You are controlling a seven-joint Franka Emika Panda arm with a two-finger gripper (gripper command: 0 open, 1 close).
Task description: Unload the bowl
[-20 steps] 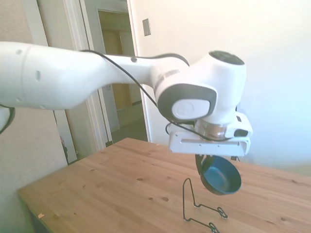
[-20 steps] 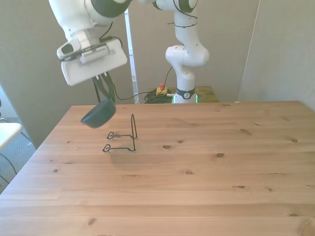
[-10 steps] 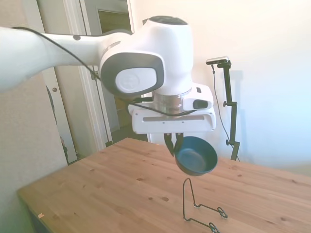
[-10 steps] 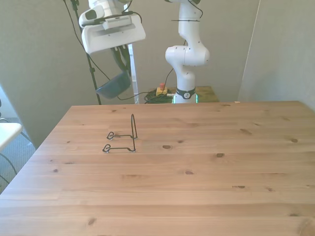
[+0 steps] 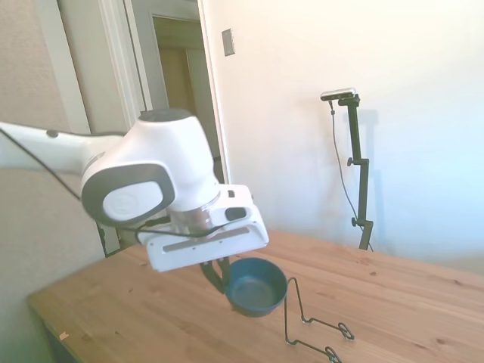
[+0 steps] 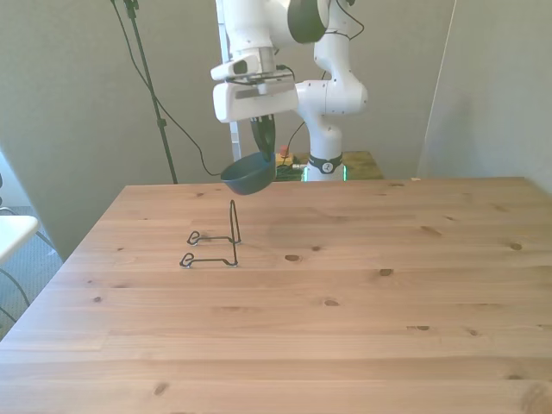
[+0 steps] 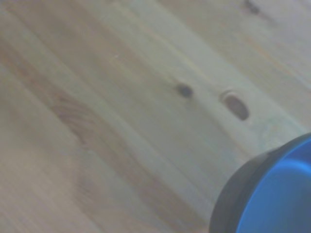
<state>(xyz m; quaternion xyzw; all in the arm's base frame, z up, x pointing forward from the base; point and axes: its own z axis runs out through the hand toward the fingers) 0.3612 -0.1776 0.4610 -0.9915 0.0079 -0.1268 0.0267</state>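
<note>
The small dark blue bowl [image 5: 258,286] hangs in the air, held by its rim, opening roughly upward in the side view. In the front view the bowl [image 6: 249,173] floats above the table's far edge, behind the thin black wire stand [image 6: 216,241]. My gripper [image 6: 263,148] is shut on the bowl's rim; in the side view the gripper [image 5: 218,274] grips the bowl's left edge. The wire stand [image 5: 311,321] is bare, just right of the bowl in the side view. A slice of the bowl [image 7: 272,194] shows in the wrist view over blurred wood.
The wooden table [image 6: 345,310] stretches wide toward the front view's right and near side. A wall stands behind the table in the side view, and a doorway opens at the back left.
The arm has swung the bowl from high on the front view's left toward the middle and lowered it. The bowl now sits more level, behind the stand.
</note>
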